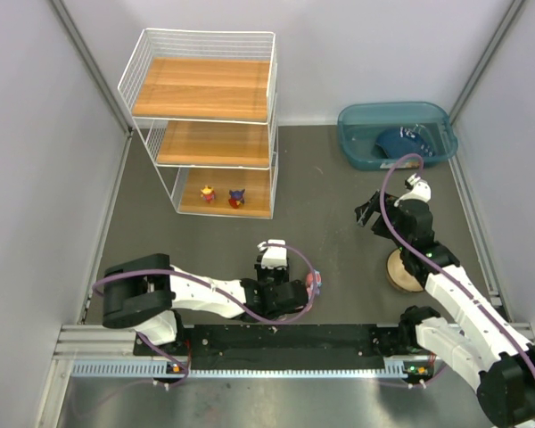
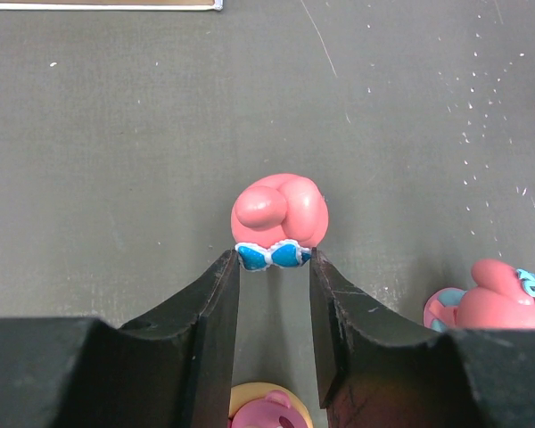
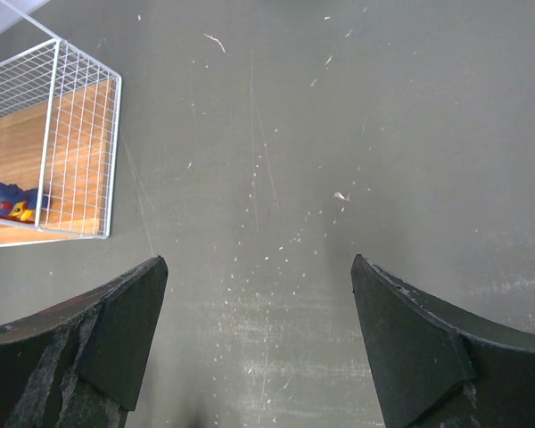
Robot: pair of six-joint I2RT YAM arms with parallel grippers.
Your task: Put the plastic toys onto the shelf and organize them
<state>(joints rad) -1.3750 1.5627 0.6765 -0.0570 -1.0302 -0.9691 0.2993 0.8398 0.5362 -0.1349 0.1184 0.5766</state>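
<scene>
**Left gripper.** The left gripper [image 2: 274, 260] is closed to a narrow gap. Both black fingertips [image 2: 225, 269] press on the blue-and-white band of a pink figurine [image 2: 281, 212], one on each side. Contact is at the extreme tips only, and the pink body projects beyond them. The figurine sits low against the dark table [image 2: 116, 134]. Whether it rests on the surface cannot be determined.

**Adjacent toys.** A second pink figurine [image 2: 495, 303] with light-blue trim lies right of the right finger, apart from it and partly behind the finger housing. A yellow-rimmed pink toy [image 2: 266, 408] shows in the gap between the fingers and is cut off by the bottom edge.

**Overhead view.** The left arm covers its own fingers and the gripped figurine. Only a small pink toy [image 1: 315, 283] is visible, just right of the wrist.

**Right gripper.** The right gripper [image 3: 259, 263] is spread wide over bare table, holding and touching nothing.

**Shelf.** The shelf [image 1: 201, 89] stands at the far left. On its bottom board are a red-and-yellow figurine [image 1: 208, 193] and a purple-and-red figurine [image 1: 236, 198], side by side.

**Other items.**
- A teal bin [image 1: 352, 120] at the far right holds a dark blue item [image 1: 399, 143].
- A tan round bowl [image 1: 398, 275] is partly covered by the right arm.
</scene>
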